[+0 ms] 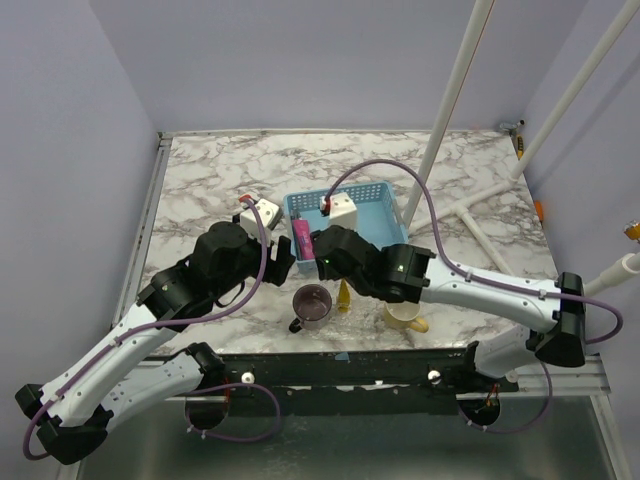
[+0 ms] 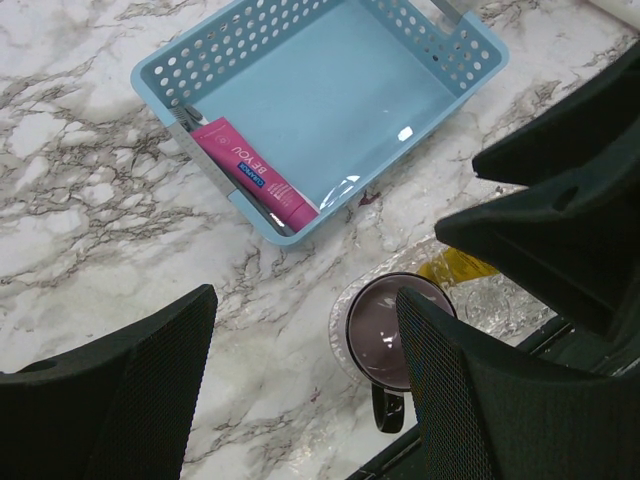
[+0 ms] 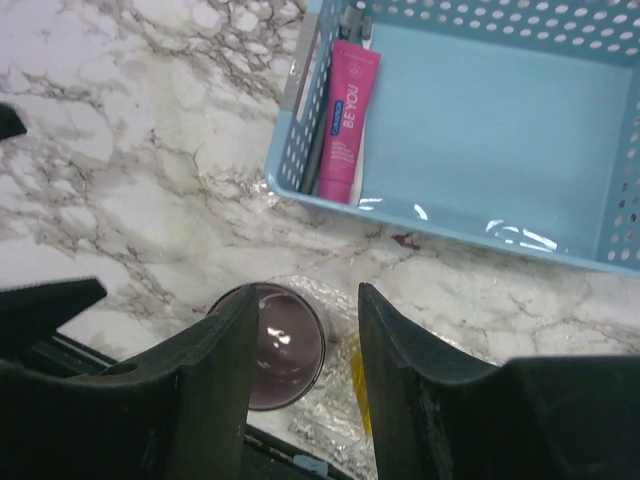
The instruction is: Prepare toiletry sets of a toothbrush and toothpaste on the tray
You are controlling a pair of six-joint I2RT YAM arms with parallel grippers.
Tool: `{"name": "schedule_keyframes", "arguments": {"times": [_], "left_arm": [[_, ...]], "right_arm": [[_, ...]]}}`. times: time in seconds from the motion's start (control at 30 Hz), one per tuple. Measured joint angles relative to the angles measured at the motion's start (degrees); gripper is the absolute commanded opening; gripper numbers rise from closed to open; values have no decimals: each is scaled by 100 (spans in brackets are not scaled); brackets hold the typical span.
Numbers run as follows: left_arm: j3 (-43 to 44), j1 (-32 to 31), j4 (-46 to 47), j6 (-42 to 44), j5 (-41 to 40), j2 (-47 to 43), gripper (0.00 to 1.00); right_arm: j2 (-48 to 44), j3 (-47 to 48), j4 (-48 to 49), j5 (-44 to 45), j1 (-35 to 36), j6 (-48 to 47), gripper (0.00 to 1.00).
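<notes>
A pink toothpaste tube (image 3: 348, 120) lies along the left wall inside the blue tray (image 3: 520, 130), with a thin toothbrush (image 3: 318, 140) beside it; both also show in the left wrist view, the tube (image 2: 255, 180) and the tray (image 2: 340, 90). A yellow tube (image 1: 344, 296) lies on crinkled clear plastic between the two mugs, also seen in the left wrist view (image 2: 460, 268). I cannot make out a second toothbrush. My right gripper (image 3: 305, 300) is open and empty above the purple mug and yellow tube. My left gripper (image 2: 305, 390) is open and empty over the marble beside the purple mug.
A purple mug (image 1: 313, 305) and a cream mug (image 1: 405, 315) stand near the table's front edge. White poles (image 1: 455, 95) rise at the back right. The two wrists (image 1: 300, 255) are close together at the tray's near-left corner.
</notes>
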Motion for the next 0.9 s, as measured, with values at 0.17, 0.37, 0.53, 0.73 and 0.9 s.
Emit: {"name": "schedule_keyframes", "arguments": {"times": [0.17,0.37,0.53,0.73,0.9], "left_arm": [[0,0,0,-4,-63,-11,73],[0,0,0,-7,-155,-20,73],[0,0,0,-11,-225,-28,73],[0,0,-2,-11,-267,-46,74],[0,0,-7,-11,-280,-48,74]], "right_arm": [[363,308,57,-369,-529,-247,53],[852,535,175,-940,-1176,-527,54],[1351,702,382,-1419,-1497,-706,55],[1906,713,638,-1910,-1864,-785,57],[2409,874,767,-2343,-2050,-866,57]]}}
